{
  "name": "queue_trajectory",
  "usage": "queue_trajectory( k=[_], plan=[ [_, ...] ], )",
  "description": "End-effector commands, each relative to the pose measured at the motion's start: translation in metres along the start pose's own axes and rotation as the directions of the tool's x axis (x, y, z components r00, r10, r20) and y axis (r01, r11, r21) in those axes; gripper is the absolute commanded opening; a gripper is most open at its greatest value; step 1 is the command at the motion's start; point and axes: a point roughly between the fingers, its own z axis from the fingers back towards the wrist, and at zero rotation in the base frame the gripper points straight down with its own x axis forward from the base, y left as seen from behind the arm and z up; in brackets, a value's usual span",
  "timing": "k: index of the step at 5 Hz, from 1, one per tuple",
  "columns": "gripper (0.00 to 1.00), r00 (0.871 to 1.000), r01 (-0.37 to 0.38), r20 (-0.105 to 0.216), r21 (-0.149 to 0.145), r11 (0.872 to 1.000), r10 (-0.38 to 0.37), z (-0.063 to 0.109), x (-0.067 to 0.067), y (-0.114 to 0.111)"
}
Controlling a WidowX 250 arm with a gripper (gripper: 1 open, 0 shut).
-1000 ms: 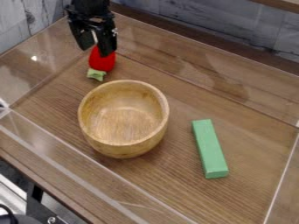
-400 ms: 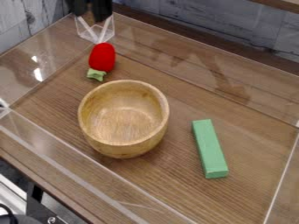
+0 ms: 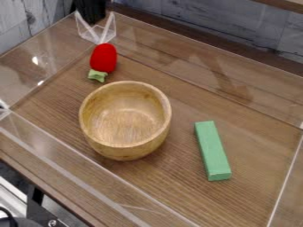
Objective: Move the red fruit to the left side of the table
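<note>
The brown wood-grain tabletop (image 3: 236, 106) fills most of the camera view and is bordered by low clear acrylic walls (image 3: 154, 202), whose edges catch reflections along the near and left sides. A grey backdrop runs behind the far edge. The largest item on the surface is a round wooden bowl (image 3: 124, 119), standing upright and seen from above, with nothing visible inside it; it sits left of centre in the view. To its right, well apart from it, lies a flat green rectangular block (image 3: 213, 150), long axis running roughly toward the camera. Behind the bowl, toward the far left corner in the view, the red fruit (image 3: 103, 58) rests on the tabletop: a small bright red toy strawberry with its green leafy end (image 3: 97, 76) pointing toward the bowl, near the bowl's far rim but not touching it. At the top edge of the view, just above the fruit, the gripper (image 3: 92, 19) is only partly in frame, dark and pointing down; its fingers are drawn together, with nothing held between them, and it is clear of the fruit. A pale reflection on the acrylic lies beneath it.
</note>
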Motion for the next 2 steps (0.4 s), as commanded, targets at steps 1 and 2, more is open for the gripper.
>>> queue_trajectory(
  k=[1,2],
  plan=[
    [0.00,1.000,0.001,0.028,0.031,1.000,-0.002,0.0067,0.0017,0.0078],
    [0.00,1.000,0.002,0.019,0.032,0.999,-0.002,0.0006,0.0015,0.0118]
  ],
)
